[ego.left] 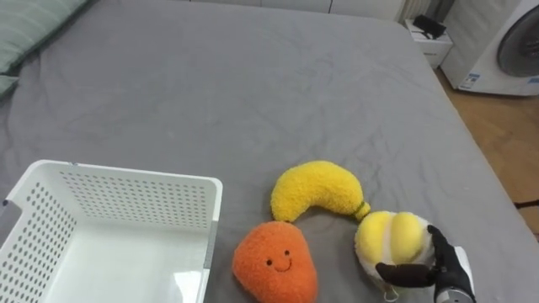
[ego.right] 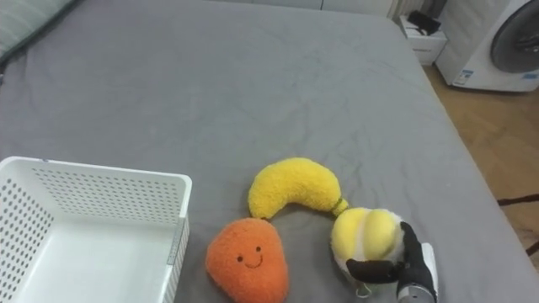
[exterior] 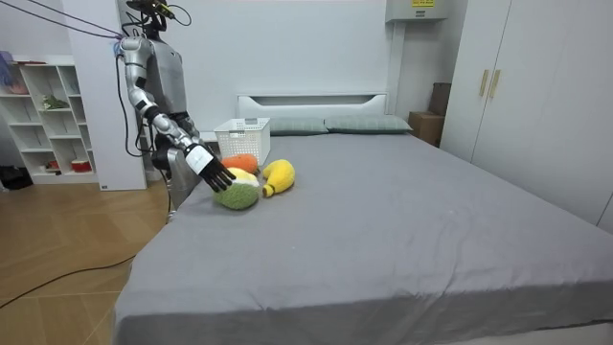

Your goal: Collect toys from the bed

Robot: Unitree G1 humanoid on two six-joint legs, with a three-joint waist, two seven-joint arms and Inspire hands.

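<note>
The right hand (ego.left: pixel 448 268), thumb & fingers open round the round yellow plush (ego.left: pixel 392 238) on the bed (ego.left: pixel 253 84) by the banana plush (ego.left: pixel 318 189), should prob. close on it, lift straight up w/o nudging the orange plush (ego.left: pixel 274 265), then cross to the white basket (ego.left: pixel 126 198).

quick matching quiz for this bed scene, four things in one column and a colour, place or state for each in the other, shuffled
Things:
1. basket
2. banana toy
3. orange toy
4. round toy

Descriptions:
a. yellow and curved
b. next to the right hand
c. white, at the left
d. has a smiling face

Pairs: 1-c, 2-a, 3-d, 4-b
</note>
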